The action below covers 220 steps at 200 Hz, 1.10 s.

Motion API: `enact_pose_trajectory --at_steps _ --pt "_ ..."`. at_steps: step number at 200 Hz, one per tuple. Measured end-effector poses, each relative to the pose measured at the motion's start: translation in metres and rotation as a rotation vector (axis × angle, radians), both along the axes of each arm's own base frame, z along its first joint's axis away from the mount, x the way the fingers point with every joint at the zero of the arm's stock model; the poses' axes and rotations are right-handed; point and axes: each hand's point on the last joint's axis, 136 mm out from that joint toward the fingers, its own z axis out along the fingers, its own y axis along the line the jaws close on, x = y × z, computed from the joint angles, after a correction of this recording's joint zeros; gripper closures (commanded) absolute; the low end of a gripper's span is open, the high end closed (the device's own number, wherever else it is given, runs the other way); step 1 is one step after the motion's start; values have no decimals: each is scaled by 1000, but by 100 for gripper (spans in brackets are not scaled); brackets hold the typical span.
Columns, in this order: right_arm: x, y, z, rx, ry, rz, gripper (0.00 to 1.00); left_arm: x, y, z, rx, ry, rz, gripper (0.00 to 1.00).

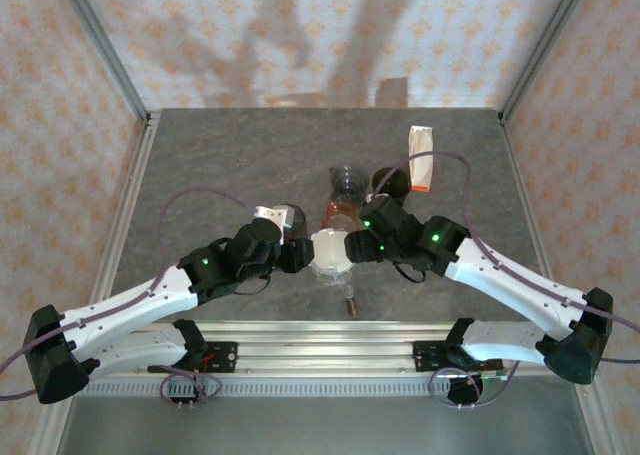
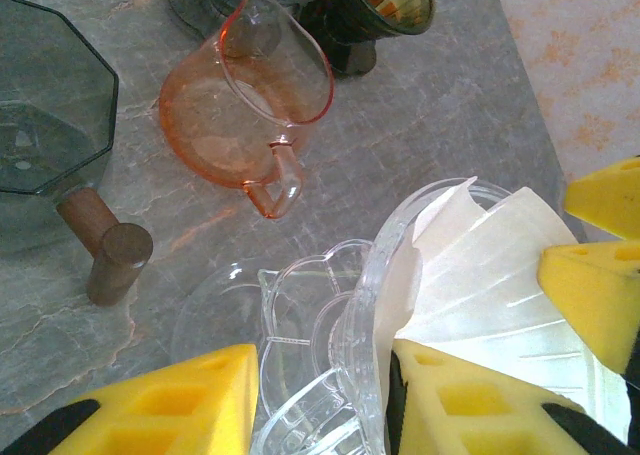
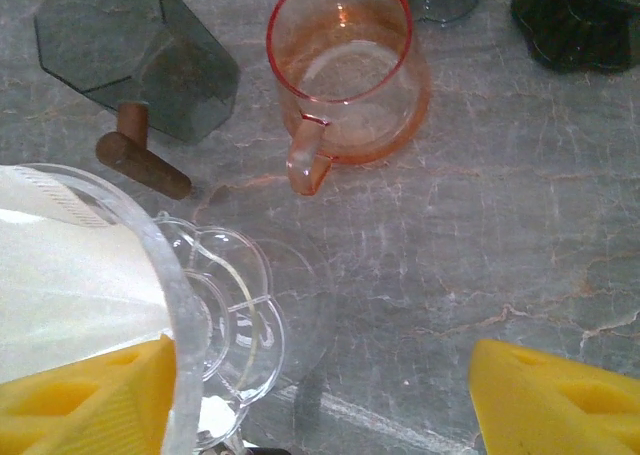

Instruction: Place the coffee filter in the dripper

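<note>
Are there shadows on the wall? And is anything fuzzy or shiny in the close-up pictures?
Top external view: soft grey shadows streak the back wall. Left wrist view: the near yellow pads look fuzzy, and the clear dripper glints along its rim. Right wrist view: the pink jug is sharp, its rim shiny.

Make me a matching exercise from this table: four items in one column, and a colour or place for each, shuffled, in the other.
Column one:
1. coffee filter
2. pitcher
3. octagonal vessel
4. goblet

Column two:
A. pink glass
B. dark green
C. white, inside the clear dripper
D. smoky grey, wooden handle

Pairs: 1-C, 2-A, 3-D, 4-B
</note>
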Motion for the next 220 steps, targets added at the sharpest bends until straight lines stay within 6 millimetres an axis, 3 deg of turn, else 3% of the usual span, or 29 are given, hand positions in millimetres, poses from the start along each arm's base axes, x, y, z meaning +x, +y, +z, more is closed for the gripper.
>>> enact_pose_trajectory --at_steps 99,144,220 --pt "2 0 1 11 0 9 23 0 -1 1 -5 -4 -2 61" --pt "1 21 18 64 -4 90 23 0 -1 1 -5 -4 -2 61" --pt "-22 44 1 39 59 211 25 0 -1 1 -4 -3 -1 60"
